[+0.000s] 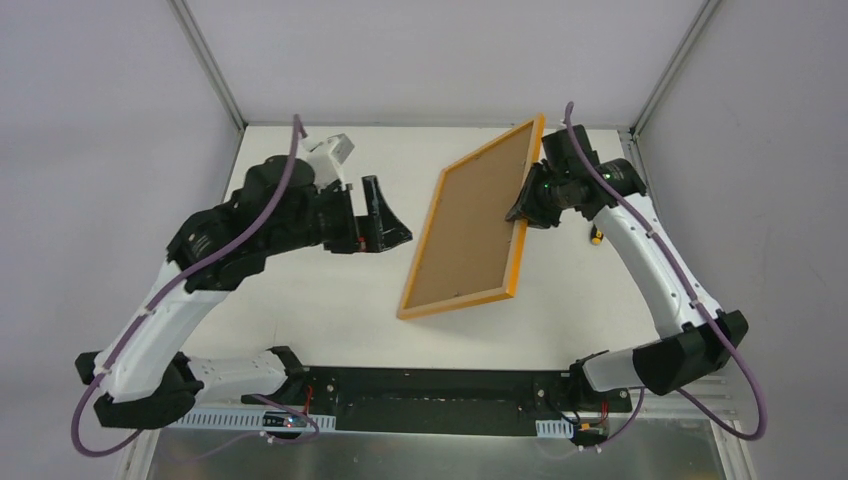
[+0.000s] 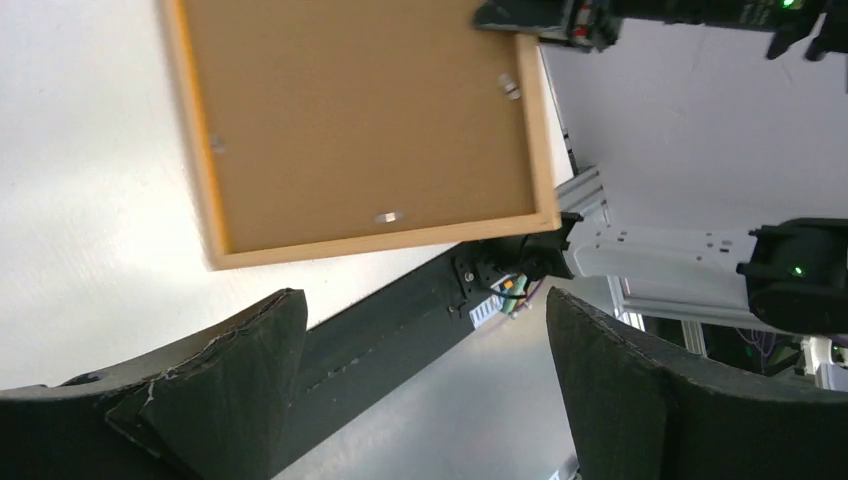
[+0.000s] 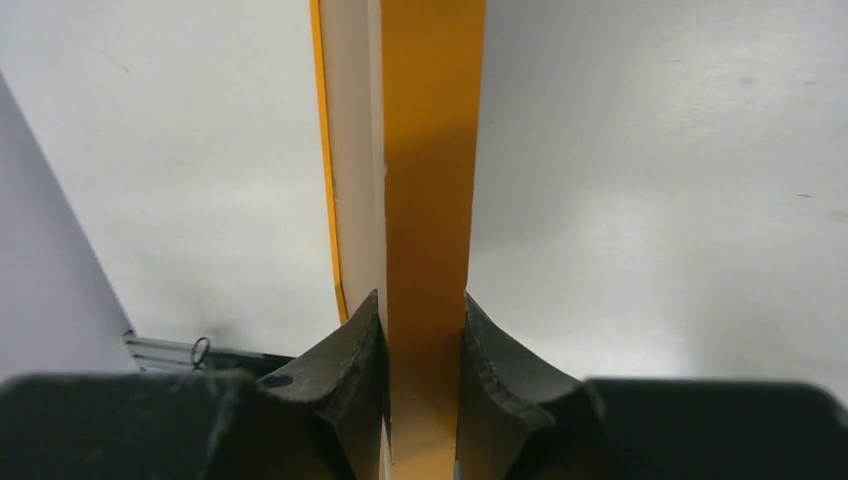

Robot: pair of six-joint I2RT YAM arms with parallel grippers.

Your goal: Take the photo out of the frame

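The frame point(image 1: 525, 150) has a narrow orange border and stands tilted in the middle of the table, its back toward the camera. A plain brown backing board point(image 1: 470, 225) fills it, with small metal tabs point(image 2: 388, 216) along the pale wood rim point(image 2: 540, 130). The photo is hidden behind the board. My right gripper point(image 1: 527, 205) is shut on the frame's right edge; in the right wrist view both fingers point(image 3: 355, 350) press the orange rim point(image 3: 430, 150). My left gripper point(image 1: 390, 215) hangs open to the left of the frame, apart from it, with nothing between its fingertips point(image 2: 420, 300).
A small yellow and black object point(image 1: 597, 237) lies on the white table just right of the right gripper. The black base rail point(image 1: 440, 385) runs along the near edge. Metal corner posts point(image 1: 215, 70) rise at the back.
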